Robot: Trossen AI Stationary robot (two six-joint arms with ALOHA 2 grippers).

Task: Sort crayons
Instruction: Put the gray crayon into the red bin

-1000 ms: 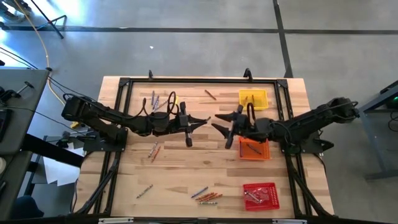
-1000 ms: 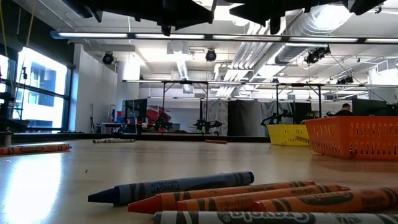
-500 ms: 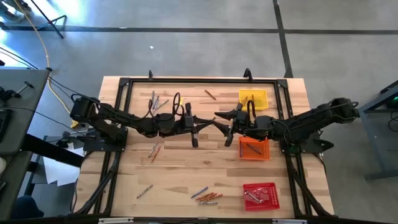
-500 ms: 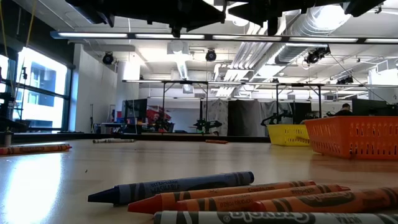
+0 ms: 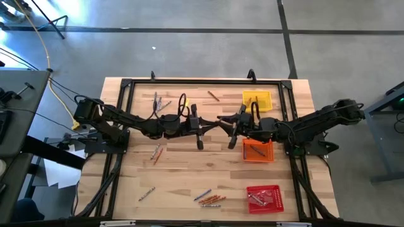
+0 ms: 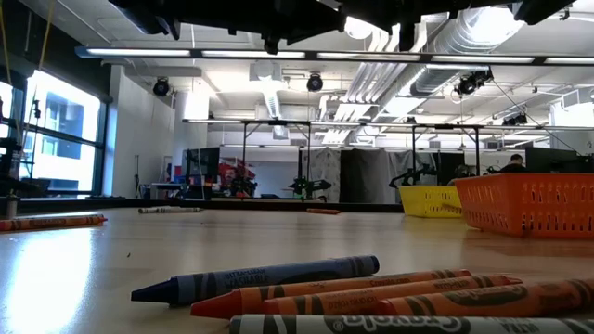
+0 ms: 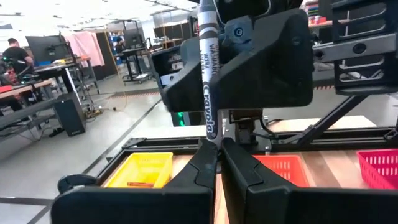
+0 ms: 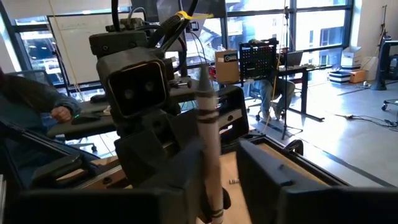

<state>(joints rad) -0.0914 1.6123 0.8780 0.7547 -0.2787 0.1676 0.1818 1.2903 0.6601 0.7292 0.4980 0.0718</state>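
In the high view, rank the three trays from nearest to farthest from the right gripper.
Right gripper, mid-table:
1. Orange tray, just beside the right arm toward the front edge.
2. Yellow tray, toward the far edge; nearly as near, a close call.
3. Red tray, front right corner.

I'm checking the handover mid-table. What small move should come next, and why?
Probably the right gripper should finish closing on the grey crayon. The left gripper holds it upright by its lower end, and it already stands between the right gripper's fingers, with the two grippers meeting above the table.
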